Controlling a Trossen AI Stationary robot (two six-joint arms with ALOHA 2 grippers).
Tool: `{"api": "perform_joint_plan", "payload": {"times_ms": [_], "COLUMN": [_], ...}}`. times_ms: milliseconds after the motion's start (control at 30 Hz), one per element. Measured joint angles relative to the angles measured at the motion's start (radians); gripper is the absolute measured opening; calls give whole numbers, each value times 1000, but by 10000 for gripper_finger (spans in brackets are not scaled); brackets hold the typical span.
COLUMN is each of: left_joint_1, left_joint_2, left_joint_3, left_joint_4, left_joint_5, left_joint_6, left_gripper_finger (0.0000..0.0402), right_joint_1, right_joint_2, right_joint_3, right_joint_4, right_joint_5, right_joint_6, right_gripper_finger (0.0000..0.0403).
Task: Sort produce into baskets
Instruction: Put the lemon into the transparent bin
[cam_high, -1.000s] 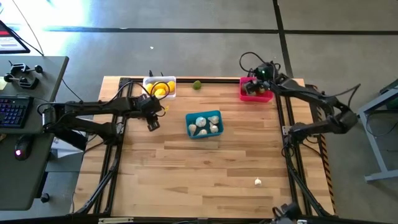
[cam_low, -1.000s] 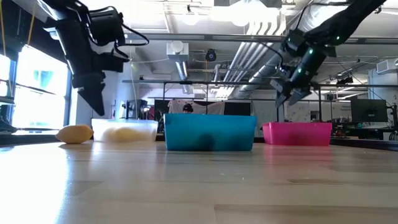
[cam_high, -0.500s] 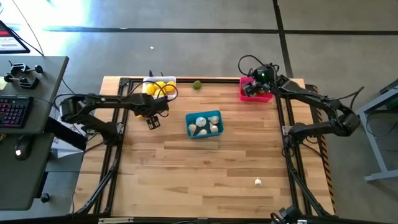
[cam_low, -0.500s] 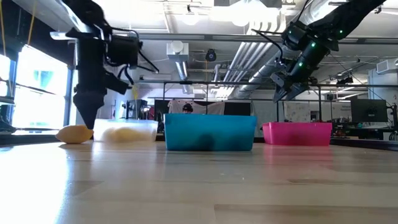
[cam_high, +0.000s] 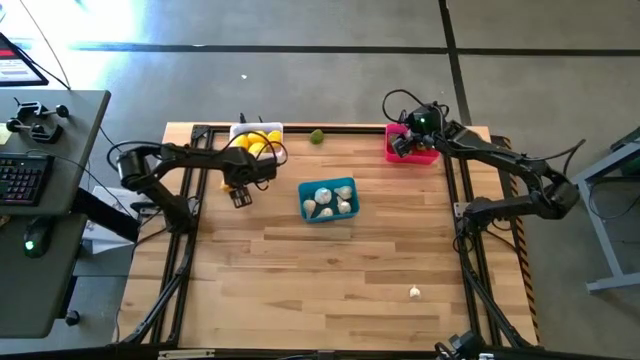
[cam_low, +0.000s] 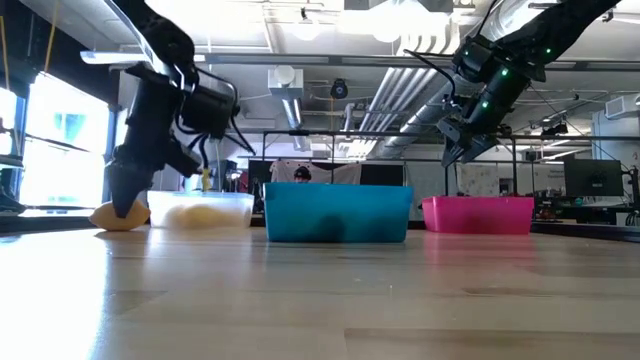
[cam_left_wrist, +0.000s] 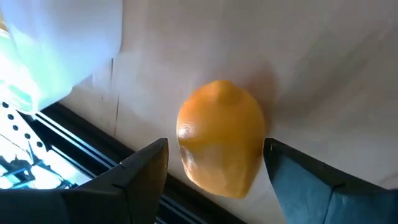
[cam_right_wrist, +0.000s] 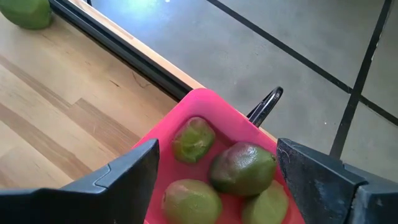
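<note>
Left arm swung back toward table's left edge since a second ago; left hand (cam_high: 238, 196) dropped low, fingers spread wide, straddling loose lemon (cam_left_wrist: 221, 137) without gripping it. Judgement: grasp imminent, lemon bound for white basket (cam_high: 257, 139) just beyond hand.

Right hand (cam_high: 403, 143) unmoved, wide open, empty, hovering over pink basket (cam_right_wrist: 205, 102).

Table (cam_high: 330, 270): pale wood planks, smooth. Teal basket (cam_high: 328, 199): rigid plastic, holds whitish lumpy garlic. Green fruits (cam_right_wrist: 242, 168): oval, matte, inside pink basket. Lemon: glossy, nippled tip. One green fruit (cam_high: 316, 137) and one garlic bulb (cam_high: 415, 292) unsorted.
</note>
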Motion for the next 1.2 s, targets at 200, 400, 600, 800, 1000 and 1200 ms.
{"api": "perform_joint_plan", "payload": {"times_ms": [200, 400, 600, 800, 1000, 1200], "left_joint_1": [45, 43, 25, 10, 56, 159], "left_joint_2": [39, 40, -18, -125, -168, -120], "left_joint_3": [0, 0, 0, 66, 177, 254], "left_joint_4": [36, 55, 46, -30, 28, 224], "left_joint_5": [1, -2, -52, -88, -27, -5], "left_joint_6": [27, 87, 88, 50, 83, 201], "left_gripper_finger": [245, 191, 147, 147, 147, 147], "right_joint_1": [0, 7, 69, 144, 186, 202], "right_joint_2": [0, 0, -11, -27, -28, -28], "right_joint_3": [0, 0, 0, 0, 0, 0], "right_joint_4": [-1, -4, -4, -16, 13, 52], "right_joint_5": [0, 3, 76, 191, 192, 192], "right_joint_6": [-7, -8, -7, 8, 41, 42], "right_gripper_finger": [314, 314, 314, 314, 314, 314]}}
